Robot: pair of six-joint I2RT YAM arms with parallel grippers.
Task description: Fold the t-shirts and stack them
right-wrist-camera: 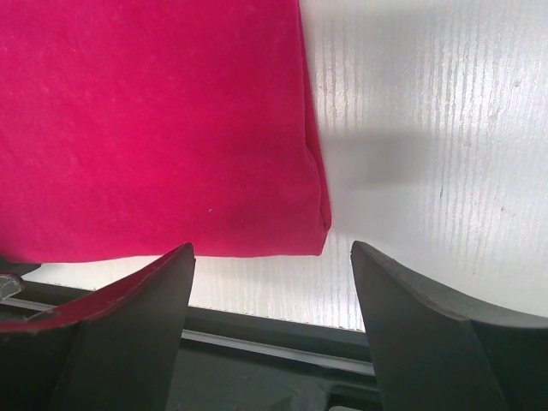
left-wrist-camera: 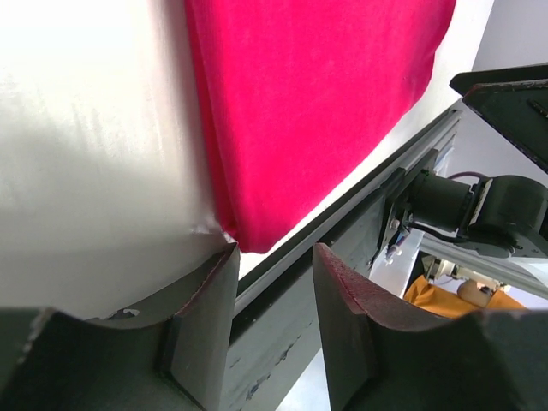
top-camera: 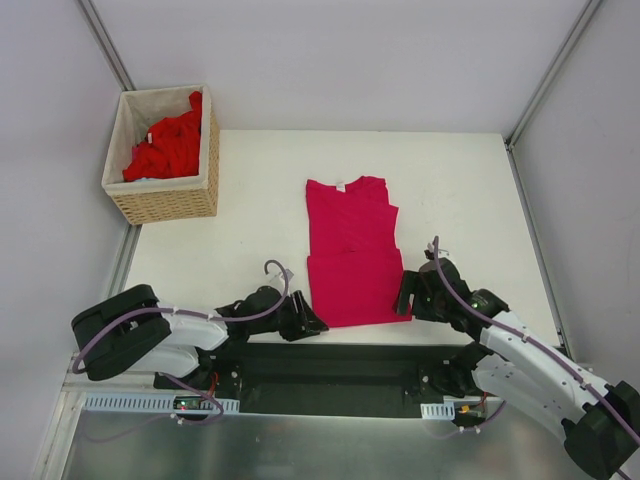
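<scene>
A magenta-crimson t-shirt (top-camera: 348, 250) lies flat in the middle of the table, folded into a long narrow shape, with its white neck label at the far end. My left gripper (top-camera: 311, 322) sits low at the shirt's near left corner. In the left wrist view that gripper (left-wrist-camera: 274, 257) has its jaws apart with nothing between them, and the corner of the shirt (left-wrist-camera: 308, 103) lies just ahead of the left fingertip. My right gripper (top-camera: 403, 297) is at the near right corner. The right wrist view shows it (right-wrist-camera: 272, 253) wide open, just short of the shirt (right-wrist-camera: 154, 120).
A wicker basket (top-camera: 170, 205) at the table's far left corner holds brighter red t-shirts (top-camera: 168, 145) in a heap. The dark rail of the table's near edge (top-camera: 330, 360) runs just behind both grippers. Grey walls enclose the white table (top-camera: 250, 190).
</scene>
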